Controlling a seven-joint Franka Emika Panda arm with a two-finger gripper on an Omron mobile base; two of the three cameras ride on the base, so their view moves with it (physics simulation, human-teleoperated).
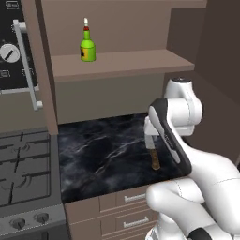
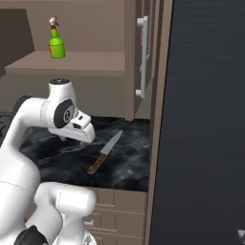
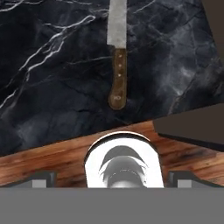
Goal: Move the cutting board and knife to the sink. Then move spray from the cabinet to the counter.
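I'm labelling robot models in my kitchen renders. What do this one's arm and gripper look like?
The arm is a glossy white, rounded, tube-like body with bulbous joints. Dark grey or black bands and round caps mark the joints, with a long dark strip along one link. No cables show. The gripper has two small dark grey finger tips.

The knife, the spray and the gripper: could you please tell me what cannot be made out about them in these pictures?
- Knife: in the left base view the arm hides the far part of its blade; in the hand view the top edge cuts off the tip.
- Spray: label too small to read.
- Gripper: finger tips barely show at the hand view's bottom edge.
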